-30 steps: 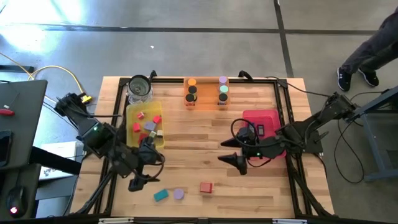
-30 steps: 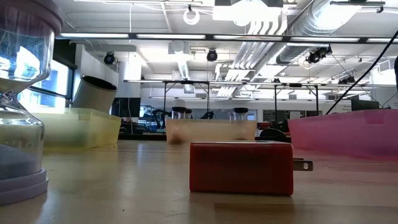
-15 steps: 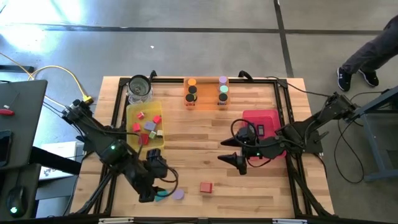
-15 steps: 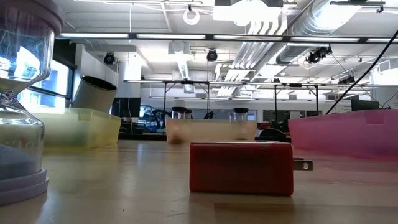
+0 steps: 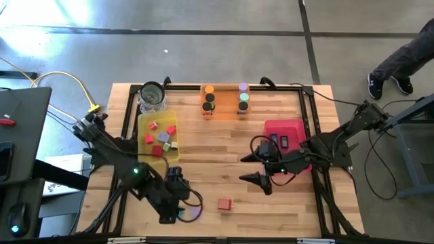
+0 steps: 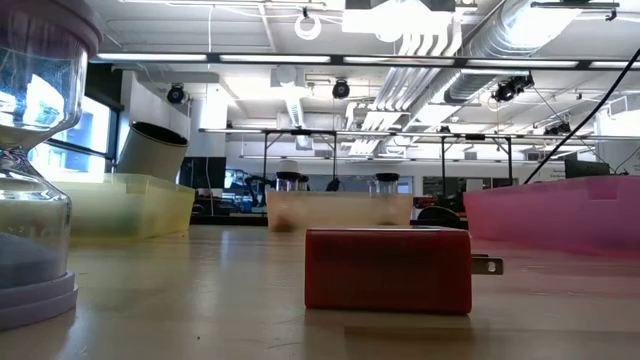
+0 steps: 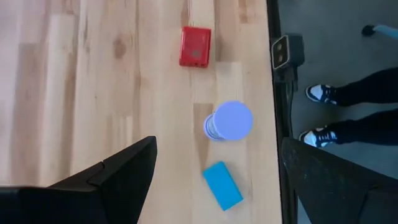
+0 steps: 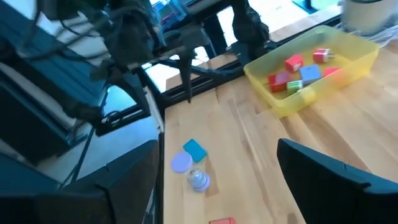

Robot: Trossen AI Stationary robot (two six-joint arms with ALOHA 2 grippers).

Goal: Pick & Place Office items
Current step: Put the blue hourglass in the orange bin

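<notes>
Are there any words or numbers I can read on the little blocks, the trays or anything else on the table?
None can be read.
red block: a faint moulded mark on its top, too blurred to read.
teal block: plain.
lavender sand timer: faint print on the glass, too unclear to read.
yellow tray, orange tray and pink tray: no label visible.

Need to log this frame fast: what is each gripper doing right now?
Left gripper: open, empty, above the teal block and lavender sand timer.
Right gripper: open, empty, beside the pink tray.
</notes>
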